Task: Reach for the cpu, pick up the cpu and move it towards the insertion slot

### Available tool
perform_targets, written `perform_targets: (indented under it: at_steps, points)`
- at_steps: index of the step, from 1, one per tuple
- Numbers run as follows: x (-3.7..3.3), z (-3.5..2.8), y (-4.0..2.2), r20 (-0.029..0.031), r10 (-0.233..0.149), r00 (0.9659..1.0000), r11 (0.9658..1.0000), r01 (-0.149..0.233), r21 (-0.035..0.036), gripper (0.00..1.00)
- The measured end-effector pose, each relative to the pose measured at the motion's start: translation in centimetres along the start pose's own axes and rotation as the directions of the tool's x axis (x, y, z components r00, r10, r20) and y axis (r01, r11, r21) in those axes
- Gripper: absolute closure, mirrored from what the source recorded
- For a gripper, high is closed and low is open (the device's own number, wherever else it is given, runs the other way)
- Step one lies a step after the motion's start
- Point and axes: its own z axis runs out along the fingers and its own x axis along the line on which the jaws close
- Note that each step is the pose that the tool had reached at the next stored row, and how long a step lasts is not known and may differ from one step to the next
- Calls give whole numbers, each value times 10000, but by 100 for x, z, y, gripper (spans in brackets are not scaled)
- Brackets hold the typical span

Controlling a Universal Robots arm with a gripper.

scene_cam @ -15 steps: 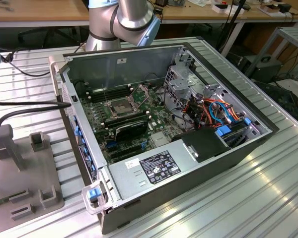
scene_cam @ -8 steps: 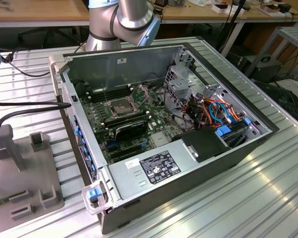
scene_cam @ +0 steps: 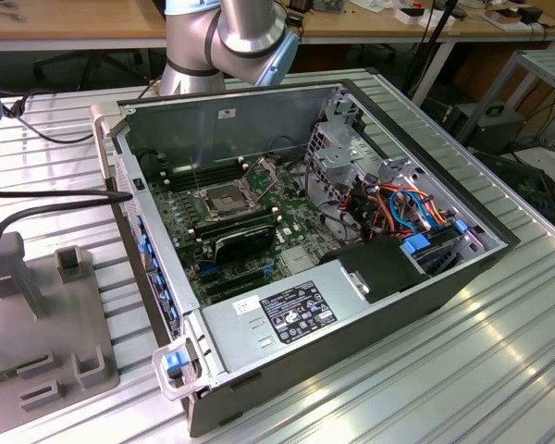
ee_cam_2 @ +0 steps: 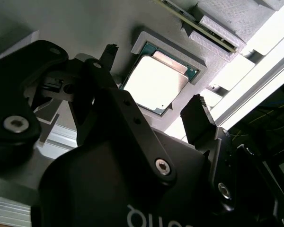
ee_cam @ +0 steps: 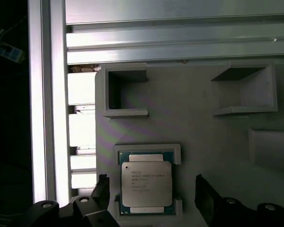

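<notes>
Gripper [ee_cam: 150, 178] is hovering over cpu [ee_cam: 146, 183], jaws spreading wide either side of it; cpu is lying in fixture [ee_cam: 203, 137] recess.

Likely robotics lab — opened computer case [scene_cam: 213, 116], slatted metal table [scene_cam: 499, 370].

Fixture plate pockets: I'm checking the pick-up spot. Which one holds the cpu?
The framed pocket nearest the open gripper; the cpu lies flat in it. The two other pockets hold nothing.

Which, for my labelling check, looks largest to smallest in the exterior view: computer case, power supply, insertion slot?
Largest: computer case
Next: power supply
Smallest: insertion slot, though it sits farther from the camera.
</notes>
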Motion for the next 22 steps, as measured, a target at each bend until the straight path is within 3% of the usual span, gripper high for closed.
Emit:
perform_targets:
  at_steps: [7,14,15,19,22]
  points:
    - [2,69,24,-5,1,10000,10000,-1,1,18]
    - [14,91,39,-4,1,10000,10000,-1,3,18]
    - [14,94,43,-2,2,10000,10000,-2,14,18]
    - [14,98,64,5,0,10000,9999,-1,167,18]
    - [14,97,65,4,2,10000,9999,-2,172,18]
